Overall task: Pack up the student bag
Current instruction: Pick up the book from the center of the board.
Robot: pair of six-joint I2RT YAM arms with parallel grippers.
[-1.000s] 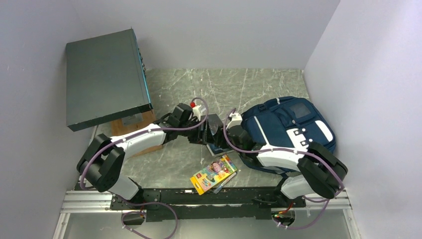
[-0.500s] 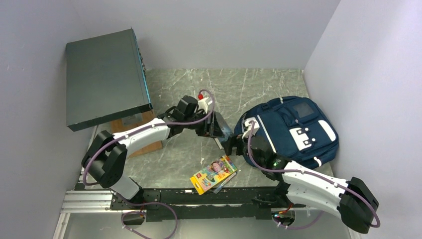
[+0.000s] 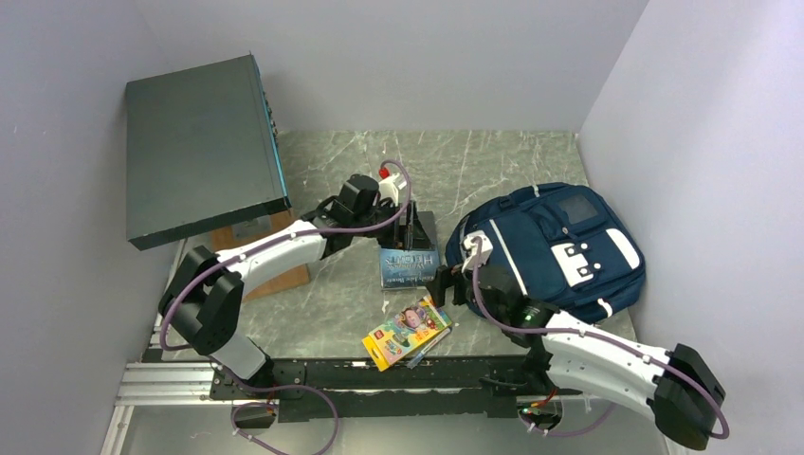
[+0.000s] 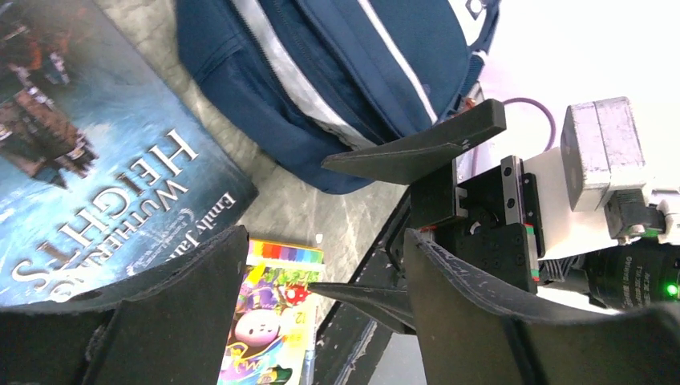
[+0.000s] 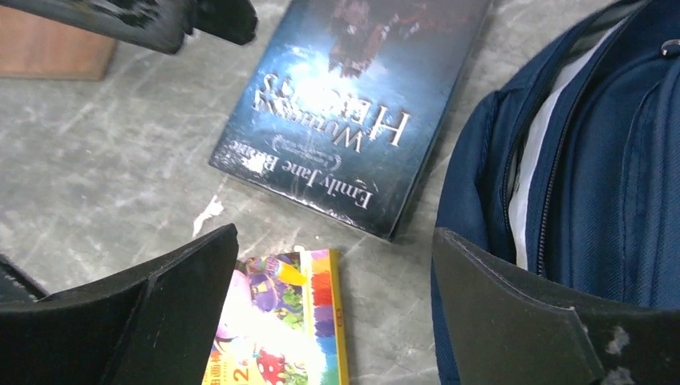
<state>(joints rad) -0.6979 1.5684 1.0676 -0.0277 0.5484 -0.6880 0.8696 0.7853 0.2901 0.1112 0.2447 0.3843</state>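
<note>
Noting both claws apart, empty; student bag (image 3: 559, 242) nearer my right gripper (image 3: 444, 282) than left gripper (image 3: 410, 235), book (image 3: 408, 268) between them.

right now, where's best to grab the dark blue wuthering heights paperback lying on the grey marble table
Probably the blue paperback's left edge, coming low from the left: it lies flat, that edge borders bare marble table, while its right edge crowds the navy fabric backpack and the right gripper.
</note>
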